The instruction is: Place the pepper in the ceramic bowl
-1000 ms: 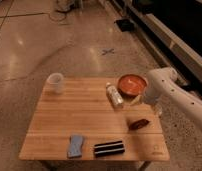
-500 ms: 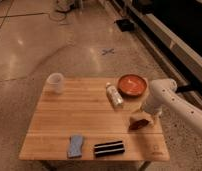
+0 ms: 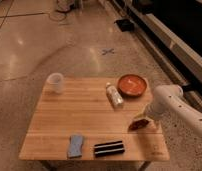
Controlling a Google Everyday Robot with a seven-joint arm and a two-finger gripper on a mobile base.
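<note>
One white arm (image 3: 180,102) is seen reaching in from the right over the wooden bench (image 3: 69,117). The gripper (image 3: 144,119) is held low near the bench's right edge, right at the pepper (image 3: 136,126). The pepper is seen as a small dark red-brown shape on the wood, partly covered by the gripper. The gripper is spread, not pinching the pepper, and the pepper is not lifted off the bench.

The ceramic bowl (image 3: 132,85) is placed at the far right corner of the bench, upright, with its orange-red inside showing and nothing seen in it. It is set well apart from the pepper, farther from the camera. A pale bottle (image 3: 114,95) is laid on its side just to the left of the bowl, close to it but not clearly touching. A translucent white cup (image 3: 55,82) is stood upright at the far left corner. Along the near edge, a blue cloth (image 3: 75,145) and a black-and-white striped block (image 3: 109,148) are laid side by side with a small gap between them. A blue cross mark (image 3: 108,51) is seen on the shiny floor beyond the bench.
</note>
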